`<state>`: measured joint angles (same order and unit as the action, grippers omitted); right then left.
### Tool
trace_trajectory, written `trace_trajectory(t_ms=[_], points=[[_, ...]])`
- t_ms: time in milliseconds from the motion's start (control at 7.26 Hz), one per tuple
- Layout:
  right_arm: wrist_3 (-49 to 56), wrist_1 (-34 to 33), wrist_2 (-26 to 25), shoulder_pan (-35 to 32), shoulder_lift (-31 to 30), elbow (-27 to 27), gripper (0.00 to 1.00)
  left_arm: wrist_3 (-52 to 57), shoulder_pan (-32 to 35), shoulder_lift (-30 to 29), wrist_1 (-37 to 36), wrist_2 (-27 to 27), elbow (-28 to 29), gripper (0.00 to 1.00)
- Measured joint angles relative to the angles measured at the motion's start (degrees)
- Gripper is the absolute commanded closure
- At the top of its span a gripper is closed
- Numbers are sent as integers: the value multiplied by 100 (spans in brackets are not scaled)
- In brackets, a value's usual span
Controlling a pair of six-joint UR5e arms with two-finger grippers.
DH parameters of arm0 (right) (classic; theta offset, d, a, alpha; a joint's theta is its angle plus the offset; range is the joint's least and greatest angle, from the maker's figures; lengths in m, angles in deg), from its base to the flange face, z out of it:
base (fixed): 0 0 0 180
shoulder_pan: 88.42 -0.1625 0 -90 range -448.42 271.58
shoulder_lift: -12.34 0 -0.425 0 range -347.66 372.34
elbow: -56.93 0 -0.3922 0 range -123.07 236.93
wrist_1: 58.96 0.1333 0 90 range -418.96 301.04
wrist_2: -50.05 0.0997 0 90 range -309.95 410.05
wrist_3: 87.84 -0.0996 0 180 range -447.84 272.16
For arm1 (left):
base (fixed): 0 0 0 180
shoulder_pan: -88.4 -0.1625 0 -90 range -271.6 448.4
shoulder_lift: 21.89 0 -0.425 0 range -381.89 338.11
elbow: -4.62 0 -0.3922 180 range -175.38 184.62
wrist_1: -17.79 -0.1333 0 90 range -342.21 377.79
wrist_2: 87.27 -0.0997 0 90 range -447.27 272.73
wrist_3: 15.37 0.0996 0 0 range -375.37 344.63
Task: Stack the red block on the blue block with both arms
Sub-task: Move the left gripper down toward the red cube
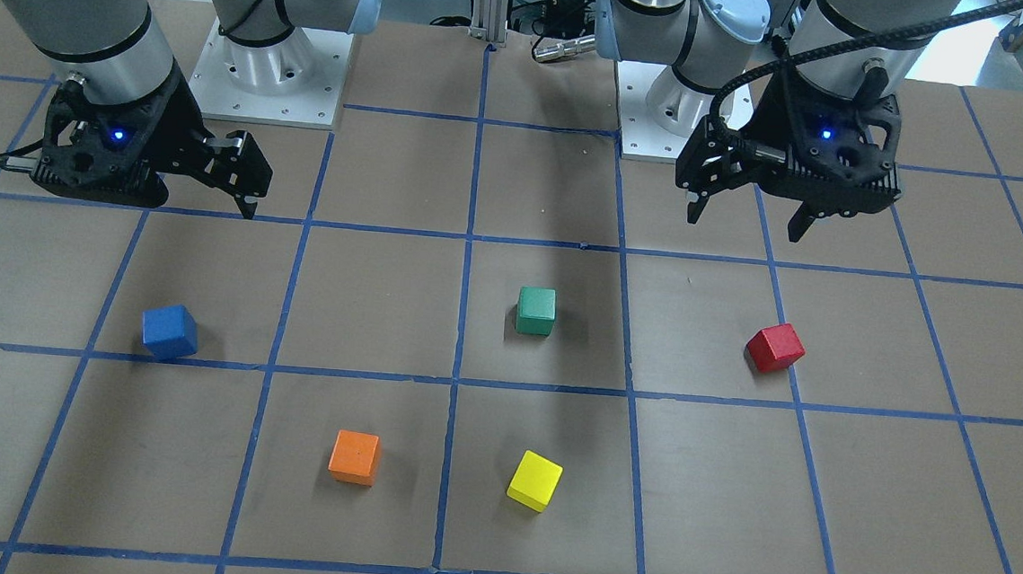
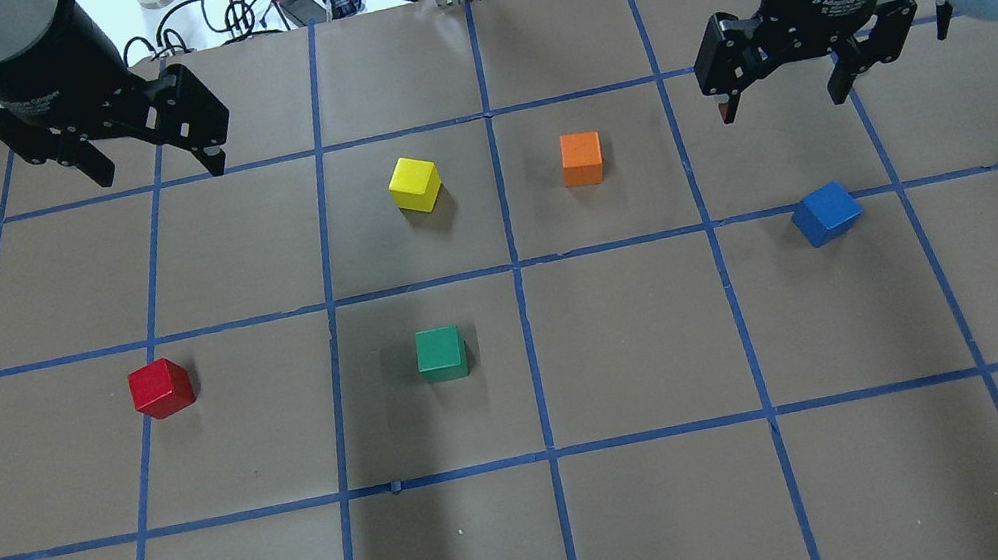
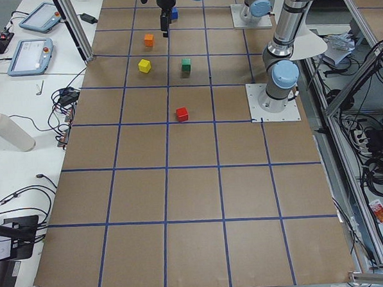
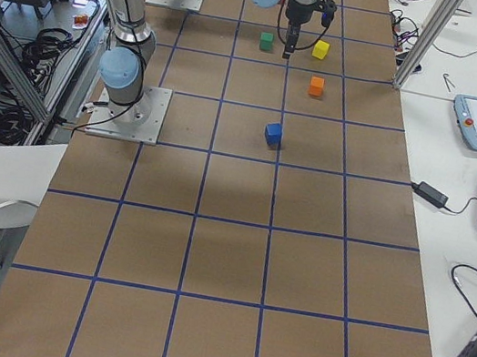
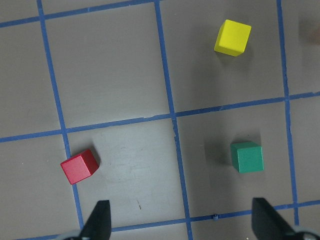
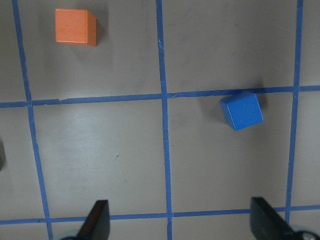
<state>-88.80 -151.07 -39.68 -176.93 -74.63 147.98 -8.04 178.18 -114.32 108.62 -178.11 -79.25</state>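
Observation:
The red block point(image 2: 161, 388) lies on the table's left half, also in the top view point(image 1: 776, 347) and the left wrist view point(image 5: 79, 166). The blue block point(image 2: 826, 213) lies on the right half, also in the top view point(image 1: 170, 332) and the right wrist view point(image 6: 242, 110). My left gripper point(image 2: 161, 169) hangs open and empty above the table, beyond the red block. My right gripper point(image 2: 782, 104) hangs open and empty above the table, just beyond the blue block. Both grippers are clear of the blocks.
A green cube point(image 2: 440, 352), a yellow cube point(image 2: 415, 182) and an orange cube point(image 2: 581, 158) lie between the two task blocks. The arms' base plates point(image 1: 270, 72) stand at the robot's edge of the table. Blue tape lines grid the brown tabletop.

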Motion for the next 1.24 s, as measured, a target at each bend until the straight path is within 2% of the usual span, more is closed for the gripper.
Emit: trace_trajectory(t_ms=[551,688,964,1239], points=[[0,0,0,0,2,0,0,108,-75,26,97,-16,-183,0],[0,0,0,0,3,0,0,80,-285,-92,97,-10,-316,0],[0,0,0,0,4,0,0,178,-1108,-279,-248,2,-897,0],[0,6,0,0,-1,3,0,248,-1738,-429,-1141,-19,-1758,0]])
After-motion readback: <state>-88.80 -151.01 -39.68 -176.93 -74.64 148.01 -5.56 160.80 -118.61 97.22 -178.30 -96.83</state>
